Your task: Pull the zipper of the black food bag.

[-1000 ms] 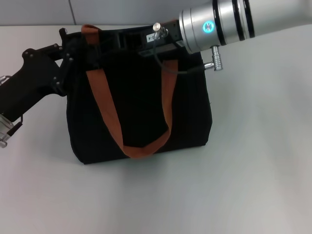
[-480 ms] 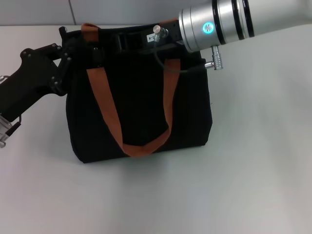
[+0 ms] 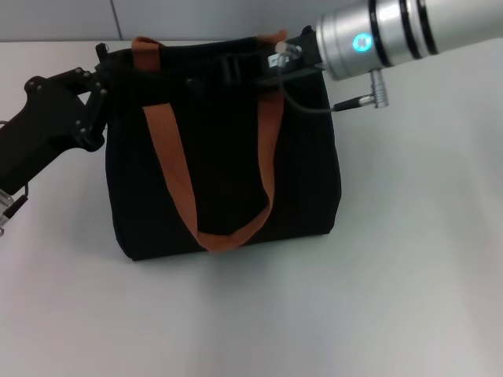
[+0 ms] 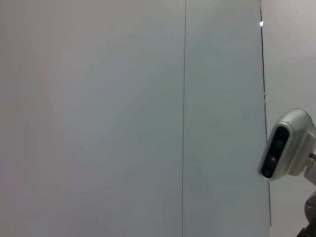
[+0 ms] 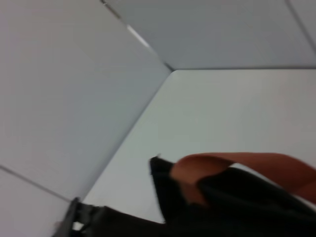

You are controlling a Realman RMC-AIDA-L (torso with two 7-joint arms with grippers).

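Note:
The black food bag [image 3: 220,157] stands upright on the white table, its orange-brown strap handles [image 3: 169,173] hanging down its front. My left gripper [image 3: 106,71] is at the bag's top left corner, touching it. My right gripper [image 3: 224,69] reaches in from the right along the bag's top edge. It is black against the black fabric there. The zipper slider is hidden in every view. The right wrist view shows a bag corner [image 5: 163,182] and one strap [image 5: 237,168]. The left wrist view shows mostly wall.
The white table [image 3: 409,259] spreads in front and to the right of the bag. A grey wall [image 3: 63,20] runs behind it. A grey camera-like housing [image 4: 289,143] shows at the edge of the left wrist view.
My right arm has moved to the right along the bag's top edge. My left arm has stayed nearly in place at the corner. The bag has stayed in place.

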